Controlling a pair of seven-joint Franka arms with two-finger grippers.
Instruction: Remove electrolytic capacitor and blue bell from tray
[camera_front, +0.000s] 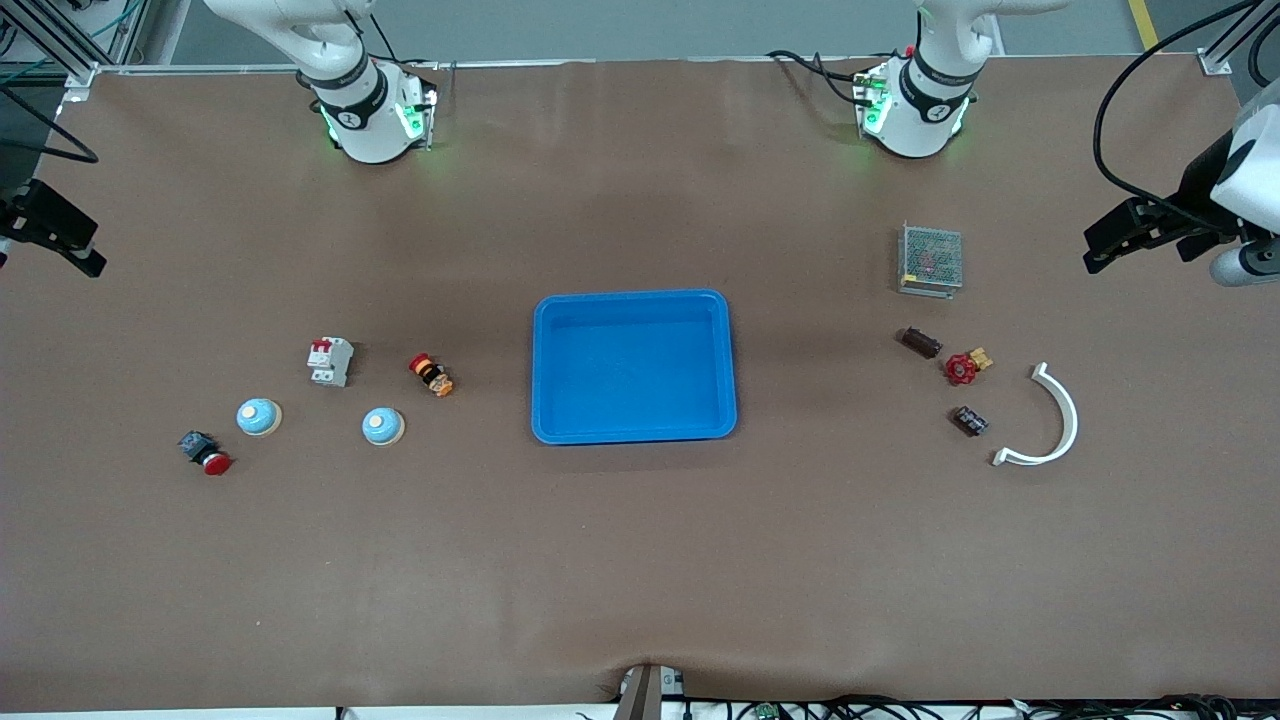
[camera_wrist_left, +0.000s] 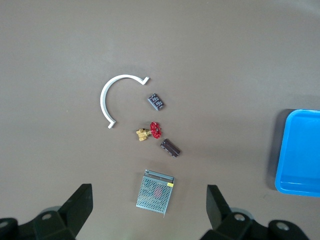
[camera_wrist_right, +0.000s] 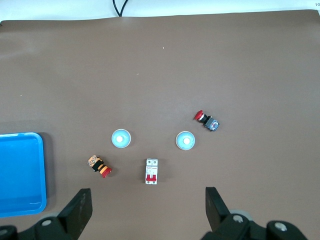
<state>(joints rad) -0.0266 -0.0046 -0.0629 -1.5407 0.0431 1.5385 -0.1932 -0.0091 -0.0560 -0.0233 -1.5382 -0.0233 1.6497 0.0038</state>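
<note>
- The dark push button with a red cap (camera_front: 205, 453) lies nearest the camera. Of all the parts, it is the closest to your right gripper (camera_front: 90, 250), which waits over the table's edge at the right arm's end, fingers spread wide and holding nothing.
- Next come two pale blue dome bells, the outer bell (camera_front: 259, 416) closer to that gripper and the inner bell (camera_front: 382, 426) closer to the tray. Both sit on the bare table.
- The white circuit breaker with red toggles (camera_front: 330, 361) and the orange, black and red button (camera_front: 431, 375) lie between that gripper and the tray.
- The shallow bright blue plastic tray (camera_front: 634, 300) sits midway between your grippers and looks empty, so there seems nothing to lift out.
- Two dark cylinders, the brown one (camera_front: 921, 342) and the black one (camera_front: 970, 420), lie out toward your left gripper (camera_front: 1095, 250). It is fully open, holds nothing, and waits over the left arm's end.
- The red valve handwheel (camera_front: 963, 368), metal mesh box (camera_front: 930, 259) and white curved plastic strip (camera_front: 1058, 420) crowd those cylinders.
- The risk is that you grab a look-alike, since there are two of each and neither is marked out.
- The cylinders' markings are too small to read. The right gripper is cut off by the frame.
</note>
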